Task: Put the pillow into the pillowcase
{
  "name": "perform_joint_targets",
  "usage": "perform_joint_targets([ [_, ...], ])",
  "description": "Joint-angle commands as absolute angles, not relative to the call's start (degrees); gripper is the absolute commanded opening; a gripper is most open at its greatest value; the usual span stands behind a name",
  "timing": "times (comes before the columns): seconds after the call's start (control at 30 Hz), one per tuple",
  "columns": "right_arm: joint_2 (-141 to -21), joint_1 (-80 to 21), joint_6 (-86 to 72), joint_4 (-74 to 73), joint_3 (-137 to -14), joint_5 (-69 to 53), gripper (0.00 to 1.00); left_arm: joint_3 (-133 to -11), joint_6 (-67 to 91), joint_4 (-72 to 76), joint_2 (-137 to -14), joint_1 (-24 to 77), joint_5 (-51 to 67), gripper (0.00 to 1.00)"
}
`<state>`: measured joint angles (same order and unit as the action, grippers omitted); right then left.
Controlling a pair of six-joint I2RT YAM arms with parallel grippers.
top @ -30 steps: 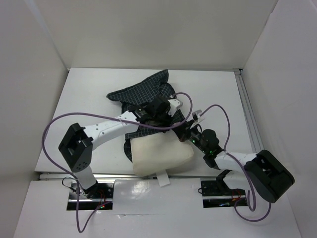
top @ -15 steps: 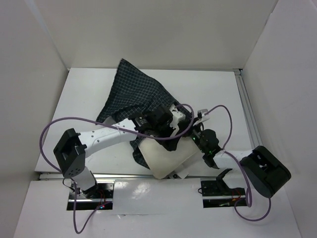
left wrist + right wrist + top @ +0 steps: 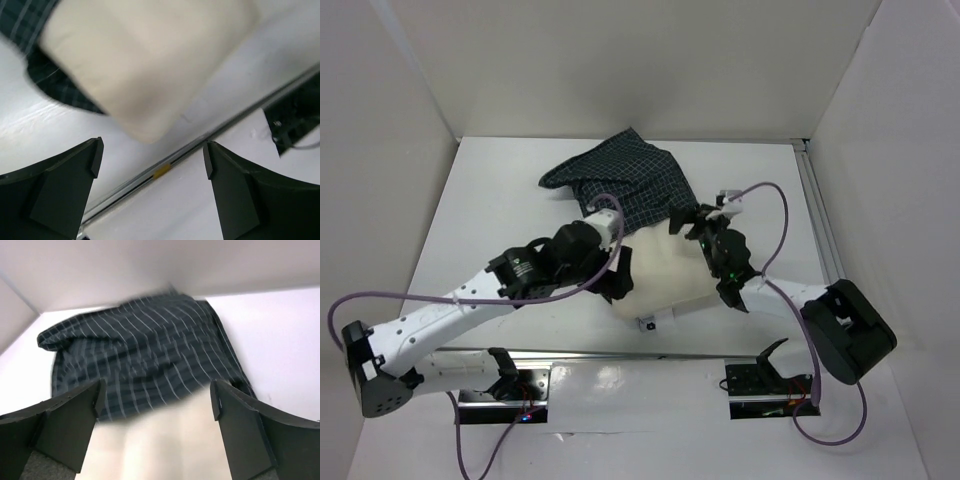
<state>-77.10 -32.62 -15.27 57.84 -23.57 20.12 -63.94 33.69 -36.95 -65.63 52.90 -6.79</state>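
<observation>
Since the earlier frame, both grippers have been opened, the left arm has been swung back toward the near left, and the cloth has been gathered toward the far wall.

The plump, rectangular, cream fabric pillow (image 3: pixel 665 278) lies near the middle of the flat white table (image 3: pixel 490 230), between the two grippers. Its far end is covered by the floppy, dark green-black, white-checked cloth pillowcase (image 3: pixel 625 182), while its near part is left bare. In the left wrist view, checked cloth (image 3: pixel 65 95) is also seen beneath the pillow (image 3: pixel 150 60) along its side. The rest of the pillowcase (image 3: pixel 145 350) is bunched beyond the pillow (image 3: pixel 165 440).

The left gripper (image 3: pixel 618 283) is positioned at the pillow's left side. Its jaws (image 3: pixel 152 152) are spread wide and nothing is held. The right gripper (image 3: pixel 692 226) is positioned at the far right corner. Its jaws (image 3: pixel 157 392) are likewise parted and empty.
</observation>
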Motion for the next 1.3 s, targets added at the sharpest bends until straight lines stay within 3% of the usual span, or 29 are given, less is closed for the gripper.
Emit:
perform_joint_targets([
  [0.0, -76.2, -32.7, -10.0, 43.1, -36.6, 21.1, 1.00, -56.5, 41.7, -38.9, -61.4, 48.1, -12.3, 1.00],
  [0.13, -78.6, -32.2, -6.9, 12.4, -49.5, 18.8, 1.00, -50.8, 42.2, -35.0, -58.1, 40.0, -8.6, 1.00],
  [0.27, -87.7, -32.7, -11.1, -14.8, -65.6, 0.9, 1.00, -48.9, 42.8, -33.2, -58.4, 29.9, -6.8, 1.00],
  [0.37, -87.7, -38.1, -11.4, -14.4, -64.7, -1.8, 1.00, -47.4, 42.4, -31.3, -60.2, 24.2, -4.8, 1.00],
  [0.6, -98.6, -51.1, -13.1, -22.0, -71.1, 10.6, 1.00, -41.9, 39.7, -23.2, -61.6, 16.8, 3.2, 1.00],
  [0.87, -107.2, -54.8, -19.8, -25.7, -73.7, 18.8, 1.00, -37.3, 39.7, -19.3, -60.4, 14.9, 6.0, 1.00],
  [0.9, -108.4, -54.8, -20.7, -25.1, -73.7, 18.8, 0.96, -37.3, 39.7, -18.1, -59.5, 14.9, 6.9, 1.00],
  [0.93, -108.4, -54.8, -20.7, -24.5, -73.7, 17.9, 0.63, -36.4, 39.1, -17.2, -59.5, 14.9, 7.6, 1.00],
  [1.03, -108.4, -54.3, -21.3, -22.2, -71.8, 17.3, 0.00, -35.1, 37.5, -13.7, -59.0, 14.9, 10.0, 1.00],
  [1.13, -104.5, -53.8, -19.1, -19.4, -70.2, 17.4, 0.00, -34.5, 35.0, -9.9, -61.0, 16.1, 12.8, 1.00],
  [1.27, -96.4, -52.5, -13.8, -13.7, -67.2, 8.4, 0.00, -34.8, 31.3, -1.8, -65.5, 18.5, 15.0, 1.00],
])
